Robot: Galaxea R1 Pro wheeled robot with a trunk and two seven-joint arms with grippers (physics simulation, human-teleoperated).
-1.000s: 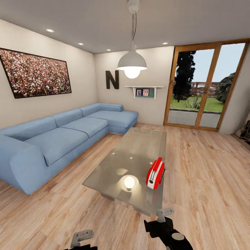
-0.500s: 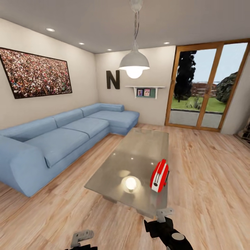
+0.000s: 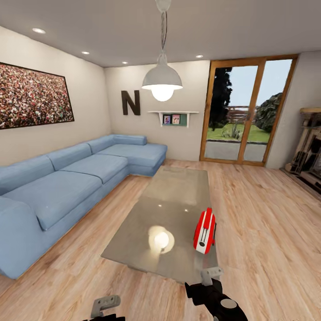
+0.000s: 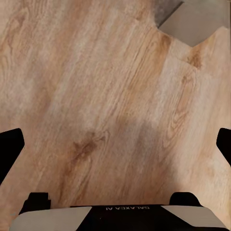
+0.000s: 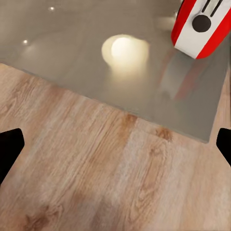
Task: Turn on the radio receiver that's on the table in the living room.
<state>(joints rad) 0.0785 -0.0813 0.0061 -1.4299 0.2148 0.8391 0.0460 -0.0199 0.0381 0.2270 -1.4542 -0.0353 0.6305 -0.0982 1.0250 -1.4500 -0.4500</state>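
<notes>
1. Right gripper (image 3: 209,280): held low in front of the trunk in the head view, short of the table's near edge. In its wrist view the two dark fingertips (image 5: 9,144) sit at opposite borders, so it is spread wide and holds nothing.
2. Left gripper (image 3: 104,305): low over the wood floor (image 4: 96,96), also spread apart and empty, with one corner of the table at the far side of its wrist view.
3. Radio receiver (image 3: 204,231): red, standing upright on the table (image 3: 178,191) near its front right corner, turned edge-on to your head camera. The right wrist view catches its white panel and round black dial (image 5: 201,22).
4. Table: long, low and glossy. It mirrors the pendant lamp (image 3: 162,82) as a bright spot just beside the radio; do not mistake that glare for an object.
5. Living room: blue sofa (image 3: 67,178) along the left, glass doors (image 3: 240,116) at the back.
6. Step in hand, as judged: closing the approach; the radio looks beyond arm's reach.
7. Doing it well: stop square to the near edge with the radio ahead of your right arm. Then bring the right gripper in gently, guided by the wrist view. A hard push could tip so narrow an upright body.
</notes>
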